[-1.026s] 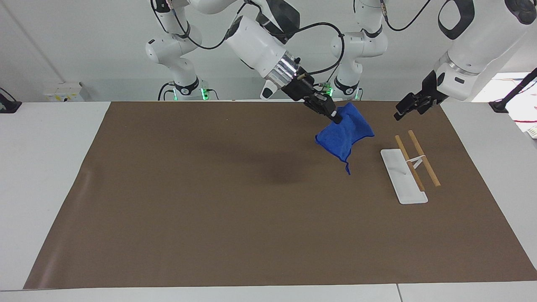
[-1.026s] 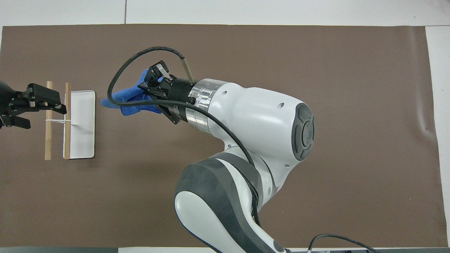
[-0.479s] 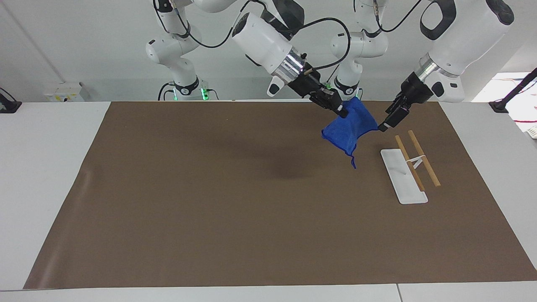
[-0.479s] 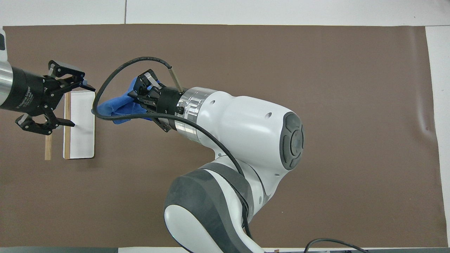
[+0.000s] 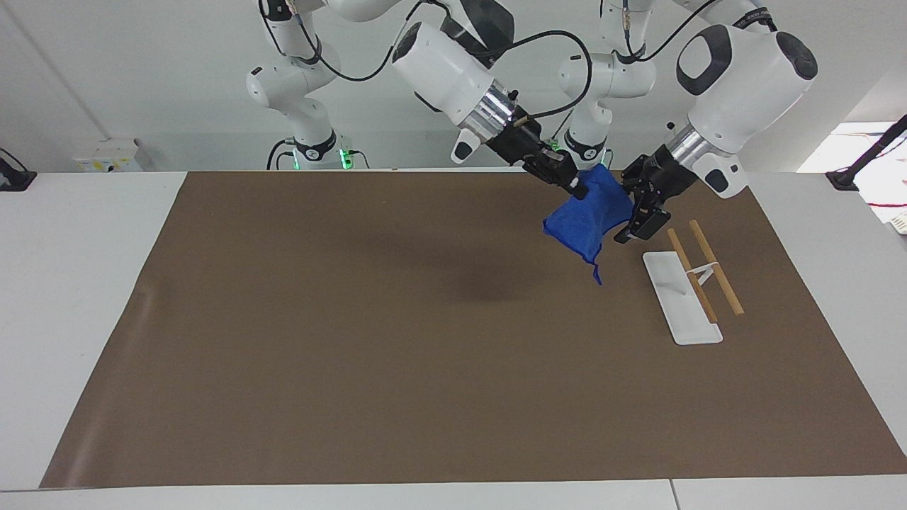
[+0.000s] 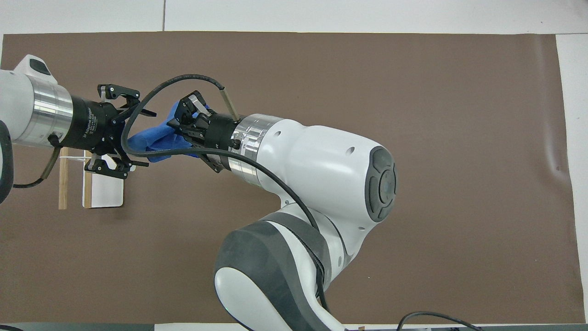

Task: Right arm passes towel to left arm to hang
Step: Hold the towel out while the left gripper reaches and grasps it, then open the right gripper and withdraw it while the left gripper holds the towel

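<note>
The right gripper [image 5: 572,188] pinches the blue towel [image 5: 588,221] aloft over the middle of the table's depth, toward the left arm's end – presented for handover; the left gripper [image 5: 633,211], fingers spread wide, brackets its free edge – not yet clamped.

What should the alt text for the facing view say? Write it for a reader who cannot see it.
Above a brown mat, the right end effector holds up a blue towel while the left end effector, fingers open, closes in on its edge. A white rack with two wooden rods lies beside them on the mat.
</note>
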Motion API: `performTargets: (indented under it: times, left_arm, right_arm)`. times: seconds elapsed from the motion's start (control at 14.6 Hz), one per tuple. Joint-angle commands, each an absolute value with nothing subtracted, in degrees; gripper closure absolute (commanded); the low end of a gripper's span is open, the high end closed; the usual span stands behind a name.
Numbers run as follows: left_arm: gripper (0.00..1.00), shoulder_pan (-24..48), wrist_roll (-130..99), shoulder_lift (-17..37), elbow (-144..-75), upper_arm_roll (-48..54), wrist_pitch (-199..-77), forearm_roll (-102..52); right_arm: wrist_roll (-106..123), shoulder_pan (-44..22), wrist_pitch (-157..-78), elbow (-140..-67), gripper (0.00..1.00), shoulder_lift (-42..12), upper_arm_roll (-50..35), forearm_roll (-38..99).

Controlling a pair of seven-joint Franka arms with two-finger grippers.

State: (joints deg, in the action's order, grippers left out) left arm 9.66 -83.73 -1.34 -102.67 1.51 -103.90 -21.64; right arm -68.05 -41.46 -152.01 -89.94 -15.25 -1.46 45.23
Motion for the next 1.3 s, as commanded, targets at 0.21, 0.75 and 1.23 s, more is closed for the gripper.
performTargets:
  times: [0.21,0.75,1.23]
  left_arm:
    - [1.00,10.81,-84.99,-3.43,-105.38,0.97,-106.34,-22.59]
    - [1.00,10.20,-82.71,-2.81,-104.94,0.70,-109.24,-22.50]
    - [1.00,9.76,-77.80,-2.64,-104.94,0.62,-112.23,-18.56]
  right_arm:
    - [-67.76,-41.31,-152.93,-88.59,1.00,-16.17,-1.58,46.14]
    - [-67.41,-40.25,-152.67,-88.59,1.00,-16.26,-1.49,46.14]
    - [-56.53,-34.56,-152.14,-90.61,0.00,-15.91,-0.70,31.60]
